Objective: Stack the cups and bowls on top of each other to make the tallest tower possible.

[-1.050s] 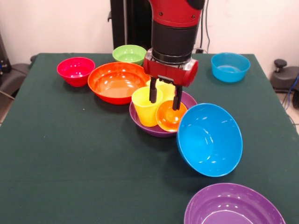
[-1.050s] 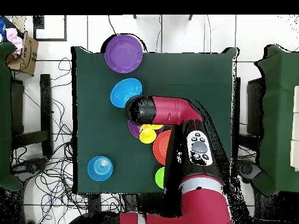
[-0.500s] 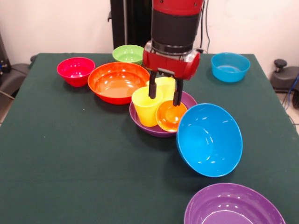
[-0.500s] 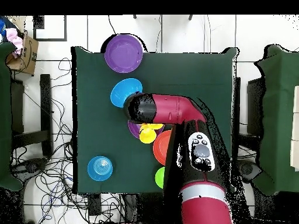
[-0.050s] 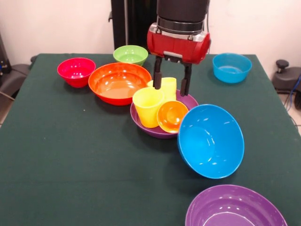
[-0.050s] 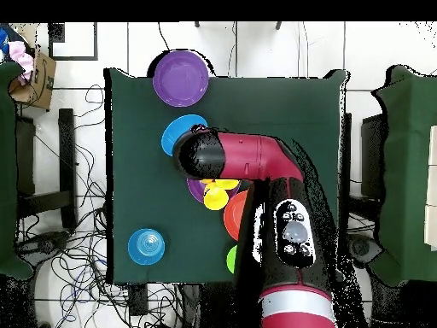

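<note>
Gripper [image 5: 171, 86] — open, empty — above yellow cups [image 5: 148, 106]

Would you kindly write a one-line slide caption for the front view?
Open claw hovers above yellow and orange cups sitting in a purple bowl, beside a tilted blue bowl.

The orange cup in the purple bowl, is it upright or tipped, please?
Tipped: the orange cup lies on its side, mouth facing the front camera, in the purple bowl.

Three cups [image 5: 160, 107] sit in one bowl [image 5: 162, 131] mid-worktop [image 5: 70, 155]; a tilted bowl [image 5: 210, 140] leans at its right, another bowl [image 5: 117, 83] just behind-left.
</note>
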Robot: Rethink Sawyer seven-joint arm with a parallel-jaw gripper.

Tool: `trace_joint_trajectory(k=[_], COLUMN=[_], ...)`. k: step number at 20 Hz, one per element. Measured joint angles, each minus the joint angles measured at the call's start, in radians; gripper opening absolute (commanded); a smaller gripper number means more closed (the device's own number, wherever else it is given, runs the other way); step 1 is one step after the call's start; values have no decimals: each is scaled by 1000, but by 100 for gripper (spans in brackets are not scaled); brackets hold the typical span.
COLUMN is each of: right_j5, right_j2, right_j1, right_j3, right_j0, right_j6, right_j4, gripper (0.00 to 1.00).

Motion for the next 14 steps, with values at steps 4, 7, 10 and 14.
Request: trace_joint_trajectory(k=[4,7,10,14], right_j5=[-3,-15,-31,-75], right_j2=[0,-1,-4,-15], right_j1=[6,18,31,63], right_j3=[0,0,0,1], right_j0=[6,12,22,52], right_j6=[0,0,0,0], right_j4=[0,0,0,0], gripper=[100,100,100,100])
